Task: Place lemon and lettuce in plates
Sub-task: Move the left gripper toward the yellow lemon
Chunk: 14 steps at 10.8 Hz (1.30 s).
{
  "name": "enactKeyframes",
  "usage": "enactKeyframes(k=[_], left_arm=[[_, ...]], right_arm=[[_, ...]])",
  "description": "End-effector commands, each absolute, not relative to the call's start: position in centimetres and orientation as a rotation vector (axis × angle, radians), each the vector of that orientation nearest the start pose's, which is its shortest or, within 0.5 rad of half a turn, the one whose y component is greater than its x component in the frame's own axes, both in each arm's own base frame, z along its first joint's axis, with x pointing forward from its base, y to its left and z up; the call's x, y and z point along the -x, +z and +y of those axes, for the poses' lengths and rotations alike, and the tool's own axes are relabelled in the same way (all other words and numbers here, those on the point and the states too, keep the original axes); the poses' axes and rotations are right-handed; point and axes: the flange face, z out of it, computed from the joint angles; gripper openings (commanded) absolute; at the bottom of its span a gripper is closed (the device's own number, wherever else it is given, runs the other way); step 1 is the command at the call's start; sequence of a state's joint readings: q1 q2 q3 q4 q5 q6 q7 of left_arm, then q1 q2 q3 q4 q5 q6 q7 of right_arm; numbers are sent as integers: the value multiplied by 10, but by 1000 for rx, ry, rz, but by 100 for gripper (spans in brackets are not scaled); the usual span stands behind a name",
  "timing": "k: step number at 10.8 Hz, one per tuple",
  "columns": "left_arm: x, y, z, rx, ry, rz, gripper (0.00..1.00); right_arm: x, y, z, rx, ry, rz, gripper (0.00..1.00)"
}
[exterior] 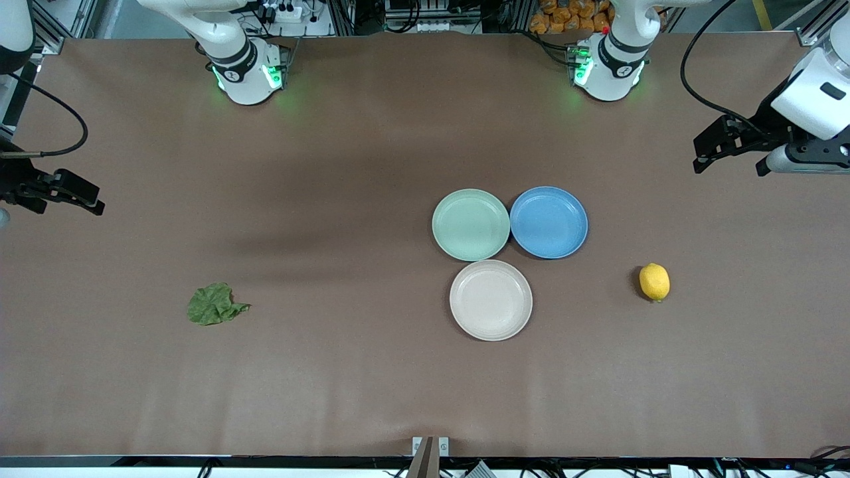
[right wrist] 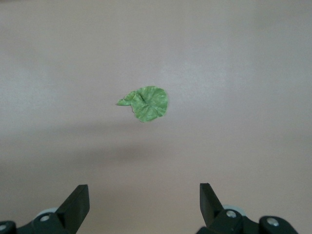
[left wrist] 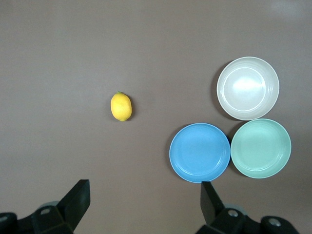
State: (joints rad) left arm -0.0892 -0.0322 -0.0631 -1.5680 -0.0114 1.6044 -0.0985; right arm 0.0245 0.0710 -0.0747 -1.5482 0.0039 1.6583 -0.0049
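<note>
The yellow lemon (exterior: pixel 654 281) lies on the table toward the left arm's end; it also shows in the left wrist view (left wrist: pixel 121 106). The dark green lettuce (exterior: pixel 214 305) lies toward the right arm's end and shows in the right wrist view (right wrist: pixel 146 103). The mint green plate (exterior: pixel 471 224) and the cream plate (exterior: pixel 491 299) sit mid-table, both empty, the cream one nearer the front camera. My left gripper (exterior: pixel 705 158) hangs open and empty over the table's left-arm end (left wrist: pixel 145 195). My right gripper (exterior: pixel 83 199) hangs open and empty over the right-arm end (right wrist: pixel 145 197).
A blue plate (exterior: pixel 548 222), empty, touches the mint plate on the side toward the left arm's end. All three plates show in the left wrist view: blue (left wrist: pixel 200 152), mint (left wrist: pixel 261 148), cream (left wrist: pixel 248 87). The brown table (exterior: pixel 332 166) carries nothing else.
</note>
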Motion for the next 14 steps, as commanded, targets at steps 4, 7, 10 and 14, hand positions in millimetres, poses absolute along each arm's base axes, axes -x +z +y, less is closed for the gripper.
enactKeyframes(k=[4, 7, 10, 14], left_arm=[[-547, 640, -81, 3136, -64, 87, 100], [-560, 609, -78, 3136, 28, 80, 100], [-578, 569, -59, 3133, 141, 17, 100], [-598, 510, -57, 3085, 233, 40, 100]], right_arm=[[-577, 605, -26, 3142, -68, 87, 100], [-577, 605, -26, 3142, -68, 87, 100], [-577, 605, -26, 3142, -68, 87, 100], [-577, 604, -25, 3140, -65, 94, 100]])
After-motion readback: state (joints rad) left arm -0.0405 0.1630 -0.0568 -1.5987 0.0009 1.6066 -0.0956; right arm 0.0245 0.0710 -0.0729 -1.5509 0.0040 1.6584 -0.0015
